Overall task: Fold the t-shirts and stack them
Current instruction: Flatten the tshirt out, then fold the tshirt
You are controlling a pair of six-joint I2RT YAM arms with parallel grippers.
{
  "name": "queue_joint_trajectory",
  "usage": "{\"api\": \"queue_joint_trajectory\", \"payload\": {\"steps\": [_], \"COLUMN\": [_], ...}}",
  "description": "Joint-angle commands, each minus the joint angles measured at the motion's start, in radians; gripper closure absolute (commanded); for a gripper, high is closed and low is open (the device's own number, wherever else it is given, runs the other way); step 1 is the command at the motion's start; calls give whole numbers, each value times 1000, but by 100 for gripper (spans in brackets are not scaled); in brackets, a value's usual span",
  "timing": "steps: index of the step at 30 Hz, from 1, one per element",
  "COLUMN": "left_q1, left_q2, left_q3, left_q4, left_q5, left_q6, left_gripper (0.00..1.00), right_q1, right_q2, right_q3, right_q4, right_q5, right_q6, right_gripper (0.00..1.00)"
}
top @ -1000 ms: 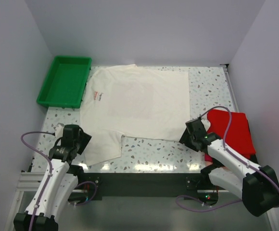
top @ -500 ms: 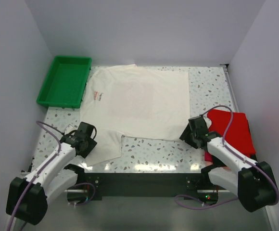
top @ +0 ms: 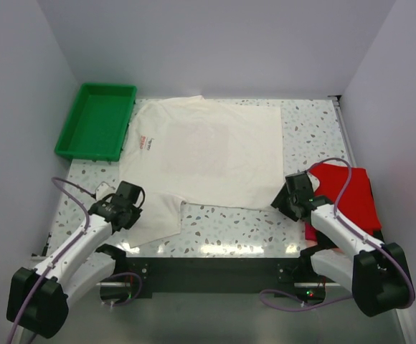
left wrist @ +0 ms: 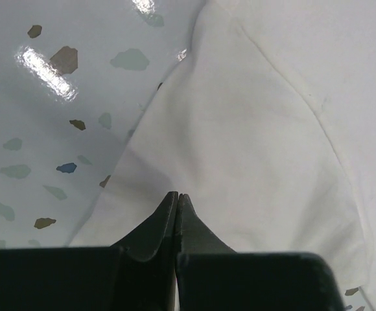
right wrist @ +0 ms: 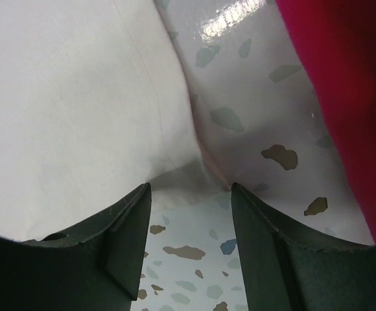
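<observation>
Left tool [left wrist: 176,197] seemingly atop t-shirt sleeve [left wrist: 240,149]

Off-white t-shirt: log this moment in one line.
off-white t-shirt: flat, unfolded | left gripper: shut at sleeve | right gripper: open over hem corner

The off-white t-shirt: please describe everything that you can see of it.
The off-white t-shirt is soft, thin cloth, spread flat and not yet folded on the speckled table, with a small red print near its left edge. One short sleeve lies toward the near left, and the left pincer is shut with its tips on that sleeve. The right pincer stands open over the near right hem corner. The red t-shirts lie apart from it.
</observation>
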Motion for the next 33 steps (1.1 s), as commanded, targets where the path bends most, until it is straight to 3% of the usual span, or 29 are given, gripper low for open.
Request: {"api": "queue_joint_trajectory", "payload": {"steps": [1,16,17,18,22,24,33], "left_q1": [-4,-4,-4,-4,-4,-4,-4], "left_q2": [-36,-185,-177,-166,-91,-67,78], "left_q3": [26,33,30,29,24,18,-1], "left_q4": [50,68,56,24,-5,-5,8], "left_q5": [-52,-41,-44,-49,-46,-52,-85], "left_q6": [49,123,109,71,19,-6,-47], "left_gripper": [100,100,91,67,42,38,38], "right_q1": [-9,-12,-10,-12,-10,-12,-12], "right_q2": [-5,-54,-59,-57,-45,-28,12], "right_q3": [13,9,9,13,15,15,18], "right_q4": [-30,-65,-68,-71,-57,-43,-16], "right_q5": [45,25,28,30,8,-4,-21], "right_q6": [-8,7,8,13,19,18,-14], "right_gripper": [44,79,80,84,87,88,88]}}
